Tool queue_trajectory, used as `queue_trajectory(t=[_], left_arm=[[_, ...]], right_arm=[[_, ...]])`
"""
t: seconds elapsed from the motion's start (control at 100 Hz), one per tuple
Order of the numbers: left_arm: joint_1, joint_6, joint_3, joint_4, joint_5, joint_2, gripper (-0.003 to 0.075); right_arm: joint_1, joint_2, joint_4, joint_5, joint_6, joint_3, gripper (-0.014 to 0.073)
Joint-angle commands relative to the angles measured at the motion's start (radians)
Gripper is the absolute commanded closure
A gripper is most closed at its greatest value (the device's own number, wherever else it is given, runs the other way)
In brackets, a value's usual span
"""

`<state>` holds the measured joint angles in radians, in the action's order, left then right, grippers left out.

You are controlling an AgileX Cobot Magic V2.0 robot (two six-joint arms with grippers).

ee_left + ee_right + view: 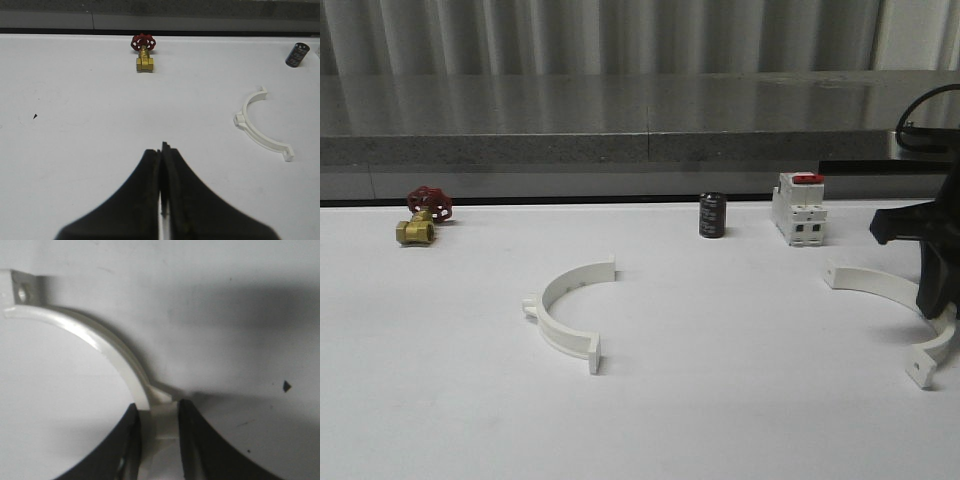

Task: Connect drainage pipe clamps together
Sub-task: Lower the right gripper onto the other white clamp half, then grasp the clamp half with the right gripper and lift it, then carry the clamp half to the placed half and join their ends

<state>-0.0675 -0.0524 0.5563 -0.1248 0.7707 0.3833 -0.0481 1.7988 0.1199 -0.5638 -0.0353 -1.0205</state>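
White table (720, 420) w/ a grey stone ledge and corrugated wall behind. Front view: left half-ring clamp (570, 312) lies flat nearer the camera than the black cylinder (712, 215) and to its left, open side facing right; white switch w/ red top (799, 208) just right of the cylinder; brass valve w/ red handwheel (421, 216) far to its left. Right half-ring clamp (895, 300) lies well right of the cylinder, partly cut off by the frame edge and partly hidden by the right gripper (940, 300), whose black body is down on the arc; fingertips hard to make out here. Left wrist view: left gripper (162, 170) fingers pressed together, holding nothing, over bare table; left clamp off to one side, well apart from it; cylinder whole near the top right corner. Right wrist view: right gripper (159, 415) fingers narrow, pinching the right clamp's band at its mid rib; one holed end tab seen, other end out of frame.
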Motion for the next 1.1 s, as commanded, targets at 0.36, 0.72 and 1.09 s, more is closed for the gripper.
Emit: queue_trajectory(t=[0.36, 0.72, 1.09], left_arm=[[0.001, 0.002, 0.026, -0.017, -0.064, 0.008, 0.0741], [0.001, 0.002, 0.026, -0.017, -0.064, 0.008, 0.0741], [0.001, 0.002, 0.026, -0.017, -0.064, 0.008, 0.0741]], right_arm=[[-0.003, -0.04, 0.067, 0.007, -0.011, -0.058, 0.0431], [-0.177, -0.048, 0.069, -0.029, 0.194, -0.148, 0.0431], [-0.391, -0.023, -0.125, -0.019, 0.542, -0.214, 0.0431]])
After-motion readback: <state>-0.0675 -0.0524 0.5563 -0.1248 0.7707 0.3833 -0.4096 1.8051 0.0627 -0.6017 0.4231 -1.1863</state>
